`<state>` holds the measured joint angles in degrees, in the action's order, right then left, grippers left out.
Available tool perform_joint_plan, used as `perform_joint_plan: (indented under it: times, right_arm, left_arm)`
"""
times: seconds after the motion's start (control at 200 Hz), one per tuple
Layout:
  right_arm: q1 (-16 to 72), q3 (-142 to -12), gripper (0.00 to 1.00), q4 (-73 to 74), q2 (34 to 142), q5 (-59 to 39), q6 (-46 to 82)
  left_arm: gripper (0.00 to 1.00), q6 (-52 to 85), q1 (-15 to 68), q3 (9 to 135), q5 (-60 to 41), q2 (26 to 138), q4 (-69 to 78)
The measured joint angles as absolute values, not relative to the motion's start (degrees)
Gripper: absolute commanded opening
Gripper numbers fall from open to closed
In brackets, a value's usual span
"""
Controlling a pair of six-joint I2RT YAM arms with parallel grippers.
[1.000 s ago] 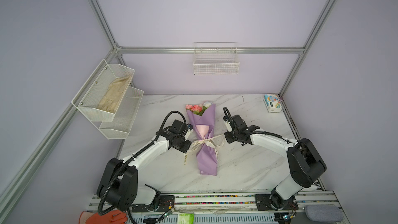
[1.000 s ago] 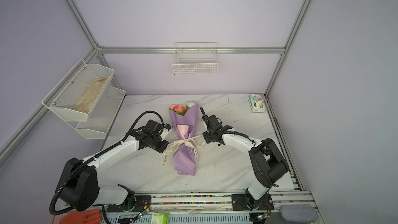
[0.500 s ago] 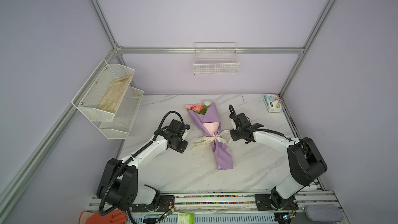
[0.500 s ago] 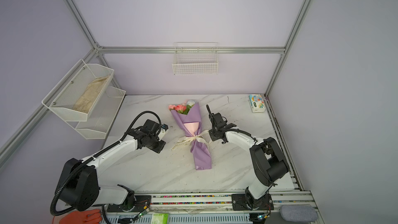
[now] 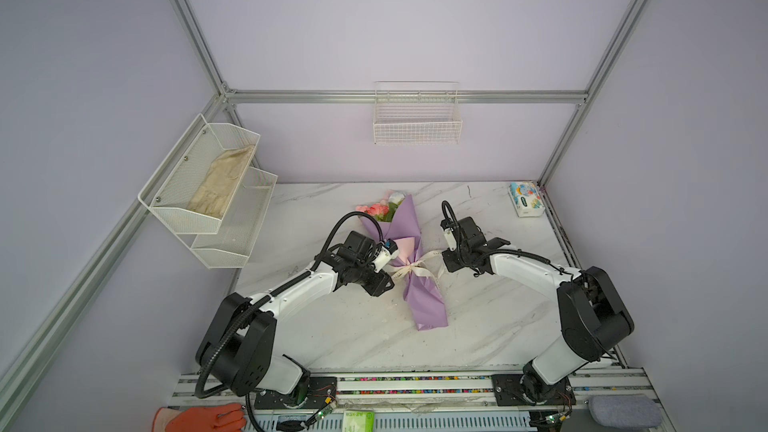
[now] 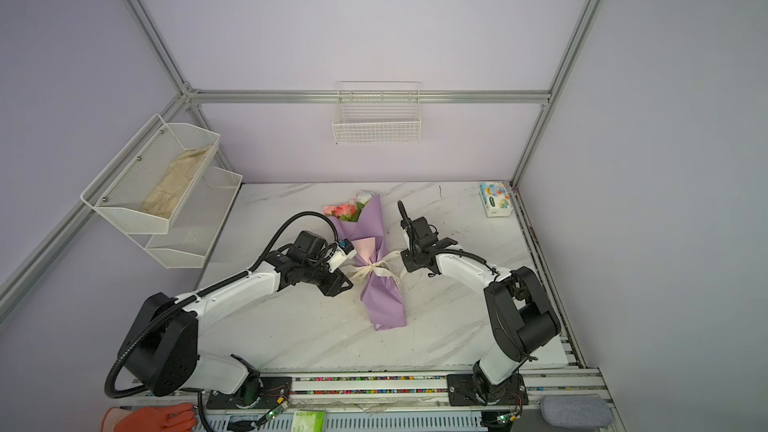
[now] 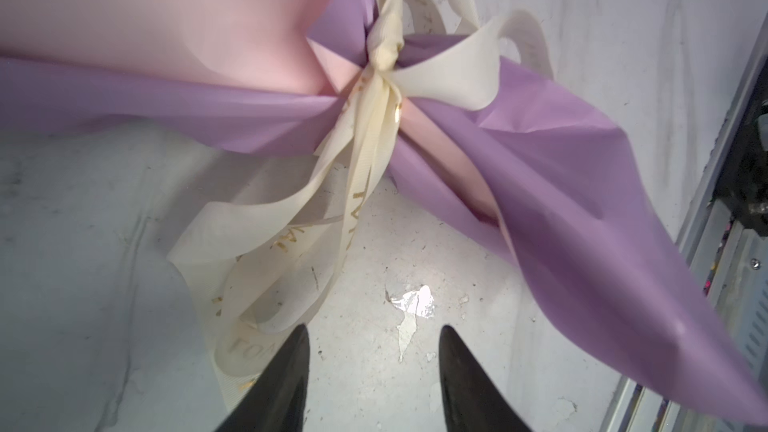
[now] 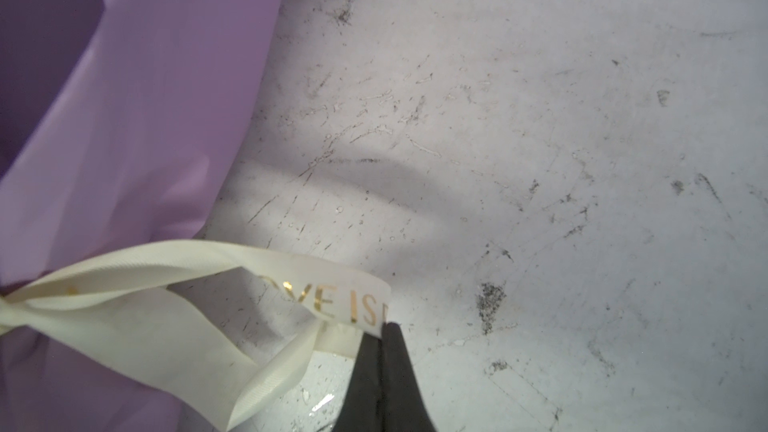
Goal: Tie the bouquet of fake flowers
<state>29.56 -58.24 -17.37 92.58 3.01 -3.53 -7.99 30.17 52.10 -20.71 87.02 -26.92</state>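
At the left of both top views, a white mesh two-tier wall shelf (image 5: 176,218) is mounted, and a crumpled beige cloth (image 5: 220,184) is held in its upper tier; a white wire basket (image 5: 417,132) is hung on the back wall at upper centre. The bouquet of fake flowers (image 5: 415,288), wrapped in a lilac paper cone with a pink inner sheet, is laid flat at the middle of the white marble worktop (image 5: 353,338), its pink and white rose heads turned toward the top of the frame. A cream ribbon with gold lettering (image 5: 415,268) is knotted around its waist. A patterned tissue pack (image 5: 525,200) is seen at the worktop's upper right corner, an orange glove (image 5: 203,419) at the lower left edge and a grey pad (image 5: 623,411) at the lower right. The rose heads and the containers are shown only in the top views, where the jaws cannot be read. In the left wrist view the knot (image 7: 384,41) and the hanging loops are shown, and the jaws of the left gripper (image 7: 372,338) are seen apart with nothing between them, a ribbon loop lying against one finger. In the right wrist view the jaws of the right gripper (image 8: 382,328) are seen pressed together on the ribbon's lettered end.
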Motion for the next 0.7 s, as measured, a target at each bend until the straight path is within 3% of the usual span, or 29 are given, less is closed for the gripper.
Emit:
perform_joint_plan:
  times: [0.335,0.565,0.7]
  right_arm:
    - [29.56,-58.24,0.0,-17.39,92.55,2.5,-3.53]
    - [29.56,-58.24,0.0,-17.39,92.55,2.15,-3.53]
    - [29.56,-58.24,0.0,-17.39,92.55,2.11,-3.51]
  left_arm:
    - [0.53,-8.6,30.79,52.1,-15.59,89.65,-21.91]
    - [0.31,-9.8,30.83,52.12,-16.19,90.56,-19.25]
    - [0.32,-10.55,30.83,52.12,-16.73,92.73,-19.51]
